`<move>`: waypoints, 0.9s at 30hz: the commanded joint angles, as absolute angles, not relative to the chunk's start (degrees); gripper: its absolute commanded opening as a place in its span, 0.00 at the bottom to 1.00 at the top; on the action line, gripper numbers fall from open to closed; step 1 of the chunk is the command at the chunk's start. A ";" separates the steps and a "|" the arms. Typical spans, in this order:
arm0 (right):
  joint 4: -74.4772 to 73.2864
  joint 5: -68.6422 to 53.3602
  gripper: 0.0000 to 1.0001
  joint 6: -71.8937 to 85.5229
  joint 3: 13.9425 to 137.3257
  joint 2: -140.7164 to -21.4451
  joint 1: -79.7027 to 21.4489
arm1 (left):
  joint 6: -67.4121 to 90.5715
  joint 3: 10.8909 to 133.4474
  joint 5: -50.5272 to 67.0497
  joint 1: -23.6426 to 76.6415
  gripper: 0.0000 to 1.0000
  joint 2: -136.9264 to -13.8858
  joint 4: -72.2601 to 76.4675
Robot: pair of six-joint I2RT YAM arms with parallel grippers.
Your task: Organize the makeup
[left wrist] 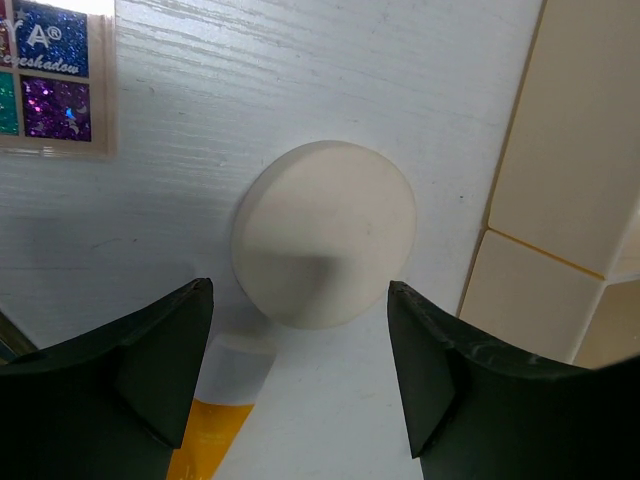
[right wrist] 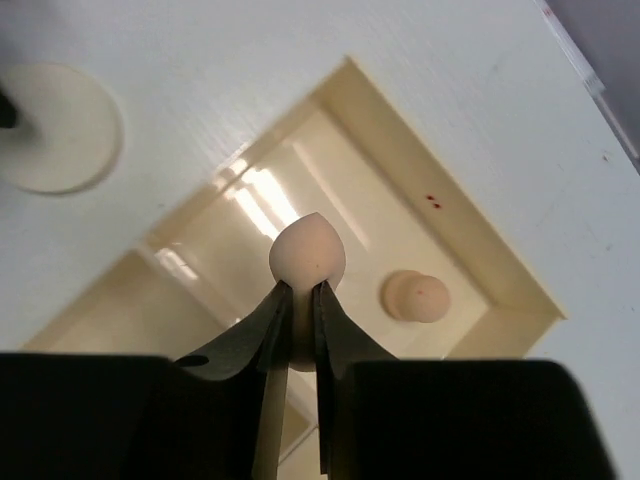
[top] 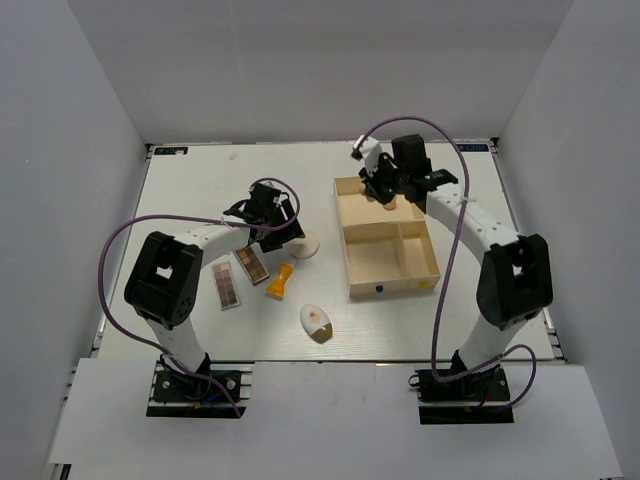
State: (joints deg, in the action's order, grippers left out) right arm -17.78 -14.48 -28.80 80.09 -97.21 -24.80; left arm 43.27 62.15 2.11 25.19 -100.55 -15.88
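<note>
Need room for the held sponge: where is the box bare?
Both near compartments of the cream three-compartment box are bare. The far one holds one rounded peach sponge near a corner, otherwise free. Crowded: table left of the box, around the round cream disc.

Only readable print I can find is on the palette (left wrist: 52,85) in the left wrist view. White letters sit on its dark blue glitter pan, cut off by the frame edge: "A®" with what looks like a "Y" before it. Under that is a smaller line, "eyeshadow", first letters clipped.

From the top view, the table (top: 190,185) has blue stickers (top: 171,150) at both far corners, way too small to read. The box (top: 395,288) has a blue dot (top: 380,291) on its near wall and red specks (right wrist: 432,202) inside. None of those are letters.
</note>
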 commanded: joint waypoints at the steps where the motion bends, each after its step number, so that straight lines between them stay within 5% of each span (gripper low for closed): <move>1: -15.73 -13.88 0.20 -27.78 84.10 -102.38 -22.50 | 42.01 63.90 3.69 24.87 0.80 -100.28 -15.21; 2: -15.38 -13.89 0.28 -27.77 85.42 -103.52 -22.33 | 41.92 63.81 3.69 24.87 0.80 -100.28 -15.21; 3: -15.38 -13.89 0.48 -27.69 86.13 -105.71 -21.98 | 41.84 63.72 3.78 24.87 0.80 -100.46 -15.12; 7: -15.91 -14.67 0.76 -27.42 87.71 -107.84 -21.53 | 41.31 63.89 3.95 24.87 0.79 -100.81 -15.03; 23: -13.97 -22.85 0.80 -18.90 74.80 -91.77 -16.70 | 40.08 69.87 3.78 24.87 0.59 -109.95 -20.13; 27: -14.06 -24.26 0.79 -17.23 73.39 -89.13 -15.65 | 40.17 69.79 5.54 24.87 0.40 -110.22 -19.17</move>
State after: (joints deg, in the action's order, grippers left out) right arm -15.90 -21.52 -19.79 74.41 -91.77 -16.32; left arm 40.97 69.12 4.14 24.88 -109.65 -18.06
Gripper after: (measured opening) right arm 0.796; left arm 0.432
